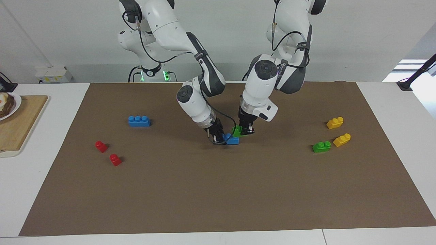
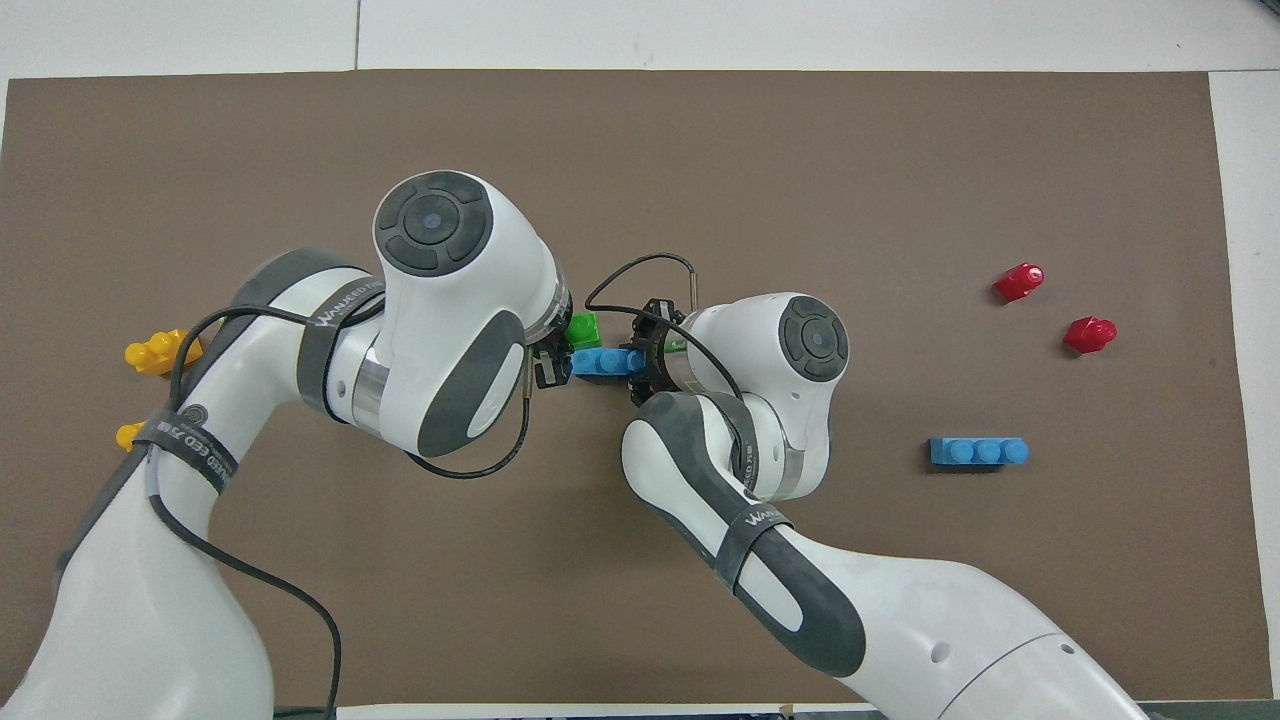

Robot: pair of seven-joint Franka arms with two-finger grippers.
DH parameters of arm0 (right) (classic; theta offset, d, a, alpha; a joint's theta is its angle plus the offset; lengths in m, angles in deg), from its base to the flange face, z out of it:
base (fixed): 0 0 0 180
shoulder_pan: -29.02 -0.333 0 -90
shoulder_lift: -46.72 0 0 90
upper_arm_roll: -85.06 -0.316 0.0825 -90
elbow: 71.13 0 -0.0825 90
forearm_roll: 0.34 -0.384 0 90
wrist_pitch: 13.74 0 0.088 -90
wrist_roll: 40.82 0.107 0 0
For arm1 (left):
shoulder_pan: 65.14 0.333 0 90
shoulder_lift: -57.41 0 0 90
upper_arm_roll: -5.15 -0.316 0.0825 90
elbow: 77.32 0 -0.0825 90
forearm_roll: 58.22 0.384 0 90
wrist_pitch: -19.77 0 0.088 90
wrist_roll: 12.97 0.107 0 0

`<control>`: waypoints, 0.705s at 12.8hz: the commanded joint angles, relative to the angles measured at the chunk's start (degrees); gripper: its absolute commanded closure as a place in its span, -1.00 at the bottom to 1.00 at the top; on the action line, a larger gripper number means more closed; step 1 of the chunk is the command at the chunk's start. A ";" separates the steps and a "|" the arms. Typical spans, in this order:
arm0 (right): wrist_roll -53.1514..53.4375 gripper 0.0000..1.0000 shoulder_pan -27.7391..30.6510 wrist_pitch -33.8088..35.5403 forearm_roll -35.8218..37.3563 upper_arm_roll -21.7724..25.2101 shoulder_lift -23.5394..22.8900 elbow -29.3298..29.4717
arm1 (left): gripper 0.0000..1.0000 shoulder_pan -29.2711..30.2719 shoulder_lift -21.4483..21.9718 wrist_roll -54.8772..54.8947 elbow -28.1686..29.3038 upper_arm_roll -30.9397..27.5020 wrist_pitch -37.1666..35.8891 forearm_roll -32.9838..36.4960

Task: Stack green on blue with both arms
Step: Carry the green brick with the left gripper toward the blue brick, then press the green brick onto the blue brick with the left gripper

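A blue three-stud brick (image 1: 233, 140) (image 2: 598, 361) lies on the brown mat (image 1: 218, 190) near the middle. My right gripper (image 1: 218, 138) (image 2: 640, 358) is shut on the end of it that points toward the right arm's end of the table. My left gripper (image 1: 246, 131) (image 2: 558, 350) is shut on a small green brick (image 1: 237, 130) (image 2: 582, 328) and holds it over the blue brick's free end. Whether green and blue touch I cannot tell. A second blue brick (image 1: 139, 120) (image 2: 978, 452) lies toward the right arm's end, and a second green one (image 1: 321, 146) toward the left arm's end.
Two yellow bricks (image 1: 335, 123) (image 1: 342, 139) lie beside the second green brick. Two red bricks (image 1: 100, 146) (image 1: 115, 159) lie toward the right arm's end. A wooden board (image 1: 17, 126) with a plate (image 1: 10, 105) sits off the mat there.
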 commanded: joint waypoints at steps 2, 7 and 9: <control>-2.28 1.00 -0.24 -1.95 -2.05 -0.08 -0.48 -0.53 | 1.00 -1.10 -1.48 -1.88 -1.90 -0.73 -0.77 1.59; -2.28 1.00 -0.32 -1.86 -2.14 -0.08 -0.48 -0.53 | 1.00 -1.27 -1.13 -2.06 1.61 -0.82 2.04 2.12; -2.28 1.00 -0.32 -1.95 -2.14 -0.08 -0.48 -0.45 | 1.00 -1.36 -0.95 -2.06 2.41 -0.73 3.36 2.74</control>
